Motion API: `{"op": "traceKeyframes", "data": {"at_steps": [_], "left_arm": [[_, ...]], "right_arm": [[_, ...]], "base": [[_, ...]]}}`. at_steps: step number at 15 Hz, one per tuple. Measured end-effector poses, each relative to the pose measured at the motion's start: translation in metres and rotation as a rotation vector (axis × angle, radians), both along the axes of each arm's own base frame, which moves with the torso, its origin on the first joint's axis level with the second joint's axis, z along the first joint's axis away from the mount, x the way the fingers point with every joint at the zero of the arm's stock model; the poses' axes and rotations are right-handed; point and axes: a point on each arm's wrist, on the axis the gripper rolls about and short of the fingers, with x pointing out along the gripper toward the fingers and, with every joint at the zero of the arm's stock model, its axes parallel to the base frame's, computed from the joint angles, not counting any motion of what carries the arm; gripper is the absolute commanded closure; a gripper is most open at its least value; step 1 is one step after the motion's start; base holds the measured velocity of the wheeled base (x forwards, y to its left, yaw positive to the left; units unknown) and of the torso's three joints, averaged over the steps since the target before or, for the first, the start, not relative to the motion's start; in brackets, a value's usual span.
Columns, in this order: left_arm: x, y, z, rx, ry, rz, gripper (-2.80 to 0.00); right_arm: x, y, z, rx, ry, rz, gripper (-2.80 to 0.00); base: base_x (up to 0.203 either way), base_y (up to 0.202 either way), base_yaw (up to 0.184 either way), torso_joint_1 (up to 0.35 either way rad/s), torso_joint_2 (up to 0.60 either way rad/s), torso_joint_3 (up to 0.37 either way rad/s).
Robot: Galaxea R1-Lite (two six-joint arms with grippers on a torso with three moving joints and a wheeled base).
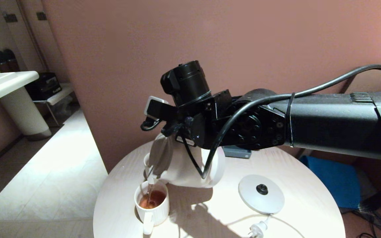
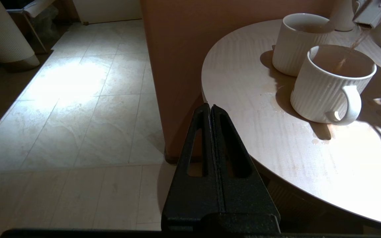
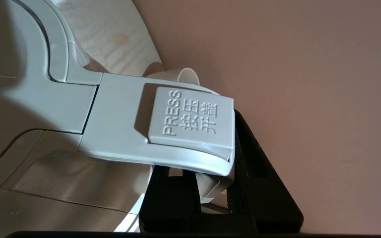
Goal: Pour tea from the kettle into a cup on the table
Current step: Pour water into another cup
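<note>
The white kettle [image 1: 190, 168] hangs tilted over the round pale table [image 1: 293, 224], spout down. A thin brown stream of tea [image 2: 352, 49] runs from the spout [image 2: 369, 13] into a ribbed white cup [image 1: 152, 201] that is partly full of tea. My right gripper [image 3: 210, 185] is shut on the kettle's handle, just below its PRESS button [image 3: 190, 115]. A second white cup [image 2: 296, 43] stands right behind the first one [image 2: 329, 86]. My left gripper [image 2: 210, 107] is shut and empty, low beside the table's edge [image 2: 243, 82].
The kettle's round base [image 1: 261, 194] lies on the table's right, its plug [image 1: 256, 228] near the front edge. A pink wall [image 1: 243, 39] rises just behind the table. A grey box [image 1: 236, 152] sits at the back. Tiled floor [image 1: 45, 185] is on the left.
</note>
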Motion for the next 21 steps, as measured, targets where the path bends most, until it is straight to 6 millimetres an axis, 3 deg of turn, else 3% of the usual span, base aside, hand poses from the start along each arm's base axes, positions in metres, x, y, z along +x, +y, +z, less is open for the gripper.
{"op": "traceKeyframes", "data": {"at_steps": [21], "left_arm": [[0.0, 0.0, 0.0, 0.0, 0.0, 0.0, 0.0]], "right_arm": [[0.006, 0.007, -0.014, -0.152, -0.011, 0.025, 0.0]], "base": [[0.0, 0.0, 0.0, 0.0, 0.0, 0.0]]}}
